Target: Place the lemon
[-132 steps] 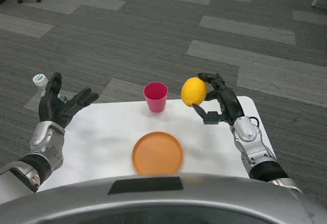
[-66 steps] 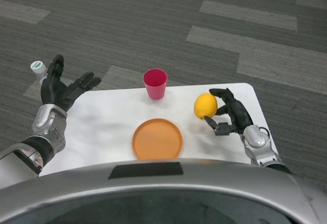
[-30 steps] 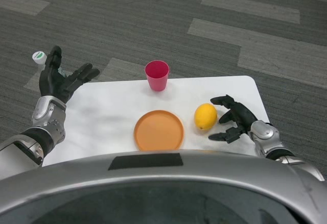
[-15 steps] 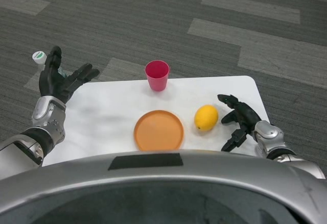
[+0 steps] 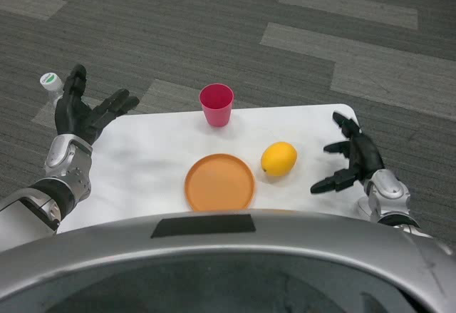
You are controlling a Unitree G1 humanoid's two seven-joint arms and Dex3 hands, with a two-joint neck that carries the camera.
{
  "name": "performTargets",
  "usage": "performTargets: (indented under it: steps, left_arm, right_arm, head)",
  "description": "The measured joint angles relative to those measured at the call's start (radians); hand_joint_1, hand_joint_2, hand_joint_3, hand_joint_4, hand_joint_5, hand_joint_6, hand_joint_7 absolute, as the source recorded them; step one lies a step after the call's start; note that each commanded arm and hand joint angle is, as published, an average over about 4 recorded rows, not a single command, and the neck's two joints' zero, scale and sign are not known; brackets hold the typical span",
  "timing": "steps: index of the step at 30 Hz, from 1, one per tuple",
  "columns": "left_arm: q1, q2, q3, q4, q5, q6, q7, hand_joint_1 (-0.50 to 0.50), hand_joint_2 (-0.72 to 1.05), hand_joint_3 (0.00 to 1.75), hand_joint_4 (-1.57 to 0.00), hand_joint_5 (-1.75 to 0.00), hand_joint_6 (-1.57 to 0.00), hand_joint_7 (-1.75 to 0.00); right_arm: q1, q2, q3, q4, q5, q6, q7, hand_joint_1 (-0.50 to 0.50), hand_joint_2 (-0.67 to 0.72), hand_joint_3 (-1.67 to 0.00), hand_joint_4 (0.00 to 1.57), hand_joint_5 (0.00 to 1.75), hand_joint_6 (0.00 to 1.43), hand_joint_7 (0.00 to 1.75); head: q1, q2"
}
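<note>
Lemon (image 5: pixel 278 159) sits on the white tabletop (image 5: pixel 149 163), center-right of frame, just right of the orange plate (image 5: pixel 219 182). Right robot hand (image 5: pixel 354 163) spread, apart from it. Left robot hand (image 5: pixel 84 112) spread, far left.

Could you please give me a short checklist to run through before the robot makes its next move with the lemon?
1. Lemon rests on the table: ok.
2. Right hand open and apart from the lemon: ok.
3. Lemon beside the orange plate, not on it: ok.
4. Pink cup upright, apart from both: ok.
5. Left hand open at the table's left edge: ok.
6. Lemon settled, not rolling: cannot tell.
</note>
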Motion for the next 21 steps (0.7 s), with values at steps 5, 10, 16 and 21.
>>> performTargets:
  steps: [5,10,16,21]
  left_arm:
    - [0.0,0.0,0.0,0.0,0.0,0.0,0.0,0.5,0.52,0.09,-0.08,0.0,0.0,0.0]
    - [-0.001,0.0,0.0,0.0,-0.001,0.0,0.0,0.5,0.52,0.09,-0.07,0.0,0.0,0.0]
    - [-0.001,0.0,0.002,-0.001,-0.001,0.0,0.0,0.5,0.52,0.09,-0.07,0.0,0.0,0.0]
    - [-0.001,0.0,0.005,-0.001,-0.001,0.0,0.0,0.5,0.52,0.09,-0.07,0.0,0.0,0.0]
  right_arm:
    - [-0.01,-0.003,0.066,-0.126,0.094,-0.019,-0.042,0.12,0.08,-0.24,0.0,0.73,0.0,0.02]
    - [-0.017,-0.003,0.127,-0.226,0.152,-0.041,-0.107,0.08,0.06,-0.24,0.0,0.53,0.0,0.0]
    - [-0.02,-0.001,0.192,-0.327,0.22,-0.089,-0.185,0.04,0.12,-0.24,0.0,0.39,0.0,0.0]
    - [-0.022,-0.001,0.21,-0.354,0.231,-0.103,-0.204,0.0,0.15,-0.28,0.0,0.44,0.0,0.0]
  head:
    - [0.002,0.013]
    - [0.004,0.022]
    - [-0.001,0.039]
    - [0.003,0.057]
